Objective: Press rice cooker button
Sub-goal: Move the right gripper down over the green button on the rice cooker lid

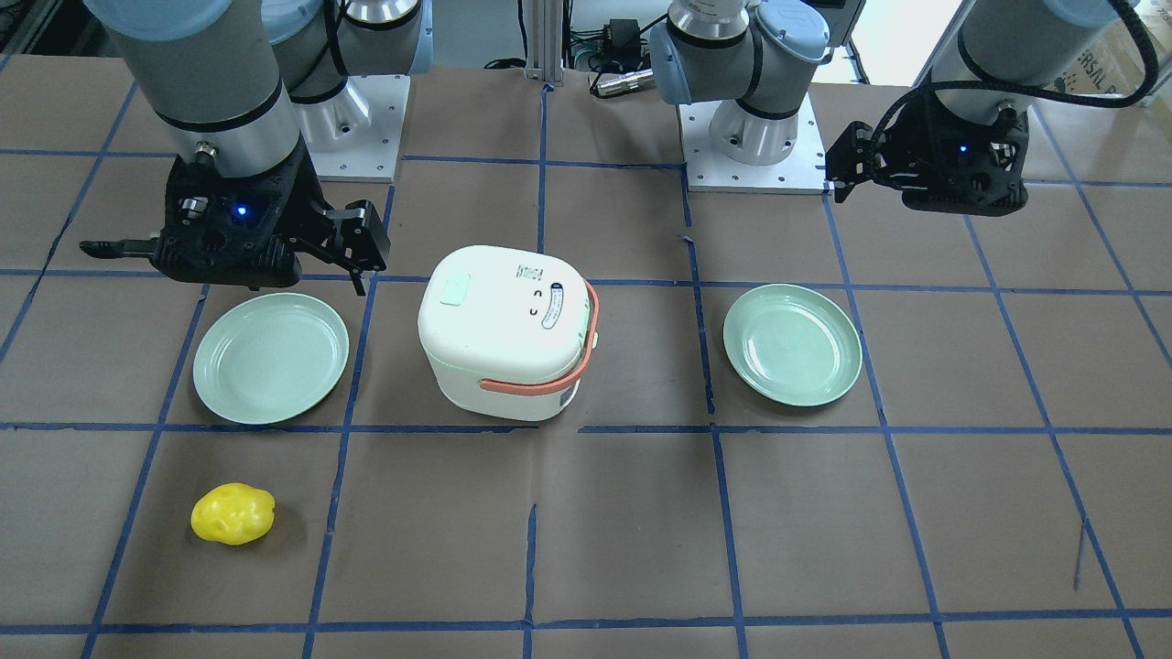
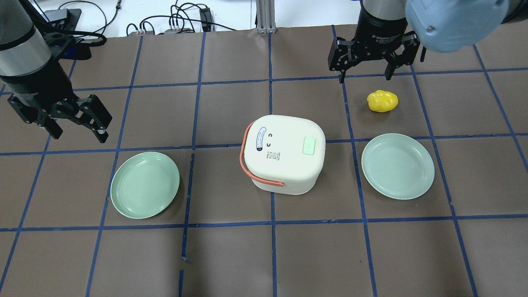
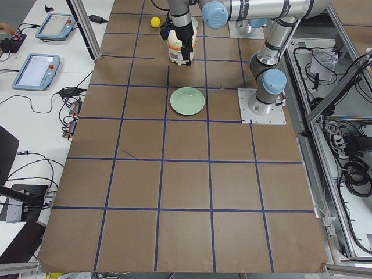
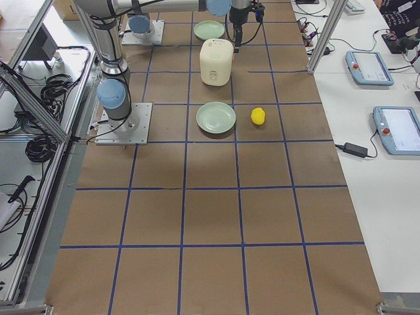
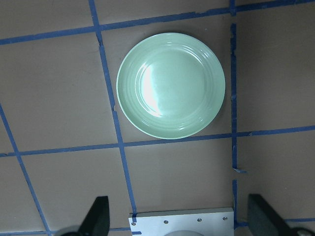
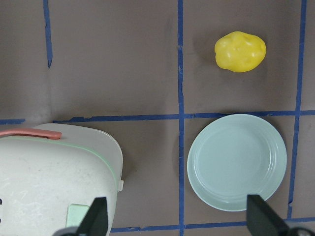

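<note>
The white rice cooker (image 2: 284, 165) with a coral handle stands mid-table; it also shows in the front view (image 1: 504, 357). Its lid is shut. The pale mint-green button (image 2: 309, 146) sits at the lid's edge toward my right side, and it also shows in the front view (image 1: 455, 290) and at the bottom of the right wrist view (image 6: 78, 216). My right gripper (image 2: 365, 74) hangs open and empty, high above the table beside the cooker, not touching it. My left gripper (image 2: 76, 128) is open and empty, high above the table on the left, well away from the cooker.
A mint-green plate (image 2: 145, 185) lies left of the cooker and another plate (image 2: 398, 166) lies to its right. A yellow lumpy object (image 2: 383, 101) lies beyond the right plate. The table is brown with blue tape lines.
</note>
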Available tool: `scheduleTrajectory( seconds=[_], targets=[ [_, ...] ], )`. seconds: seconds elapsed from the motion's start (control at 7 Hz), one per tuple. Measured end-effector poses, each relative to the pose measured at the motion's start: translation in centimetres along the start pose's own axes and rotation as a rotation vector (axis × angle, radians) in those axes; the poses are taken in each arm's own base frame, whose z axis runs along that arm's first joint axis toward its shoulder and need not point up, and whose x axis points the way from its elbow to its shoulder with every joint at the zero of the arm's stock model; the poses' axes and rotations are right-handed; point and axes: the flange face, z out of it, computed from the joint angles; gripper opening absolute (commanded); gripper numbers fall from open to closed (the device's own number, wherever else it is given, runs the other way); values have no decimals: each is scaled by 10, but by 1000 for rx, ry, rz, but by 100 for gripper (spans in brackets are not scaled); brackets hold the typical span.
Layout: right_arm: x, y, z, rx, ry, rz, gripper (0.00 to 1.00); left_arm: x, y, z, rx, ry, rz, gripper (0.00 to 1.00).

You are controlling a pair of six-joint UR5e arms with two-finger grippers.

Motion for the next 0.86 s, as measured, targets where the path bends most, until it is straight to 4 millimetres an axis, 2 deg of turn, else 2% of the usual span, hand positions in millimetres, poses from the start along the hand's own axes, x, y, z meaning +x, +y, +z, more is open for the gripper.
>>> scheduleTrajectory(
  seconds=[0.43,0.57,0.71,0.86],
  targets=[
    [-3,1,-3,5,-3,5,100,0,0,0,0,0,0,100],
    [-10,5,-5,8,-14,10,100,0,0,0,0,0,0,100],
    [-30,14,-8,9,-37,33,99,0,0,0,0,0,0,100],
    [-54,24,-4,5,-52,50,79,0,0,0,0,0,0,100]
  ],
)
